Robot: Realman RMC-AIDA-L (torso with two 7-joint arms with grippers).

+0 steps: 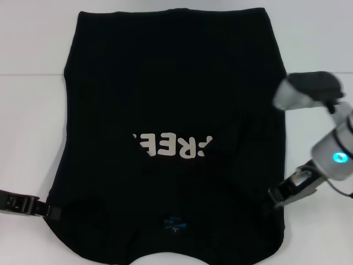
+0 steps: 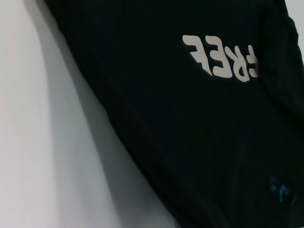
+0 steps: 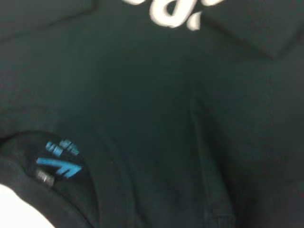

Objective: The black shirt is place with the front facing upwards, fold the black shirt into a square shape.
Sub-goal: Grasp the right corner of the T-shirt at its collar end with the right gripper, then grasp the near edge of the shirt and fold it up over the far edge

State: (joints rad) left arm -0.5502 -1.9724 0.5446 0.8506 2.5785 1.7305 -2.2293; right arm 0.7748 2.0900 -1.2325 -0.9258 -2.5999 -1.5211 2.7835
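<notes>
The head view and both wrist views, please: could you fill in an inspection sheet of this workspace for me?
Surface: white table, bare around the cloth.
Job's things: black shirt lies front up, collar and blue neck label toward the robot, both sleeves folded inward, the print partly covered.
Clutter: nothing seen.
Grippers: left gripper low at the shirt's near left edge; right gripper low at its near right edge.
Cables: thin dark cable by the right wrist.
Surroundings: nothing seen.
</notes>
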